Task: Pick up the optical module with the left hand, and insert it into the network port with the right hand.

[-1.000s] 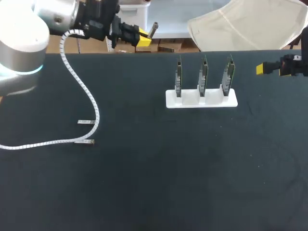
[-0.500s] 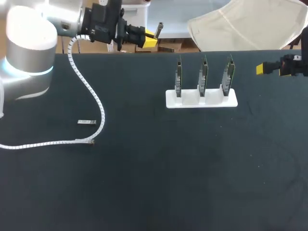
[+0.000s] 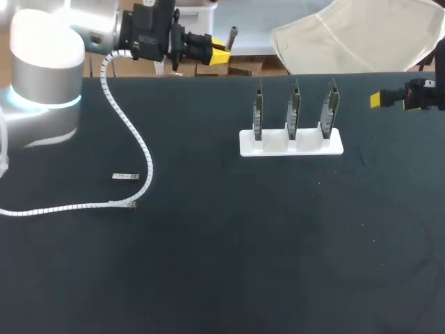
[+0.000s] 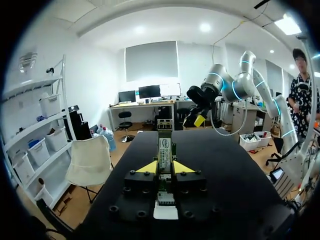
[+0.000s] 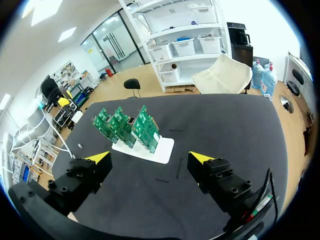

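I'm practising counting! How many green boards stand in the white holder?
3, all upright in the holder: left board, middle board, right board, side by side. None seems hidden.

The left end effector hangs over the desk's far edge, with a slim grey optical module jutting from its yellow tips. The right end effector sits at the right edge, near a white holder carrying three upright green boards. A white coiled cable trails across the desk past a small metal piece.
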Controlling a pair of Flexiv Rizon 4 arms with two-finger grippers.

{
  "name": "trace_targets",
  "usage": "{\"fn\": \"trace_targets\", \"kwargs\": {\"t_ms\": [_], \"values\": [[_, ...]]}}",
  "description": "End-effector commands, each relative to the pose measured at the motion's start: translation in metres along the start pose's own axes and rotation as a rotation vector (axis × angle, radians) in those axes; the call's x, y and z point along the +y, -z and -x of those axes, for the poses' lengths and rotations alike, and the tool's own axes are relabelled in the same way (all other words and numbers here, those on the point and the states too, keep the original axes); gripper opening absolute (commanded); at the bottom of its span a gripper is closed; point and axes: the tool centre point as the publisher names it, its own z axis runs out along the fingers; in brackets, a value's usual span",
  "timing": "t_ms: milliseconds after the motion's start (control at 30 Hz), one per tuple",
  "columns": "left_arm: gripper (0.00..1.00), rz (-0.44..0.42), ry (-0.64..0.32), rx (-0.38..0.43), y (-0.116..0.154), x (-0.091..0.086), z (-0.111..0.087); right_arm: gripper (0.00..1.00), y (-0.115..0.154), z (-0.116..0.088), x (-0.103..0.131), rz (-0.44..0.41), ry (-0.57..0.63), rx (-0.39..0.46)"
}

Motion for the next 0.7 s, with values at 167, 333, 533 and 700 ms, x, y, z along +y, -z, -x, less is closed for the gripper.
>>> {"fn": "trace_targets", "kwargs": {"t_ms": [167, 333, 533, 700], "values": [[0.0, -0.044, -0.024, -0.056, -0.03, -0.006, 0.002, 1.0, 0.0, 0.0, 0.0, 0.0, 0.0, 0.0], [0.0, -0.048, 0.004, -0.089, -0.038, -0.009, -0.001, 1.0, 0.0, 0.0, 0.0, 0.0, 0.0, 0.0], [0.0, -0.041, 0.033, -0.123, -0.047, -0.014, -0.007, 1.0, 0.0, 0.0, 0.0, 0.0, 0.0, 0.0], [0.0, -0.05, 0.029, -0.126, -0.051, -0.013, -0.009, 1.0, 0.0, 0.0, 0.0, 0.0, 0.0, 0.0]]}}
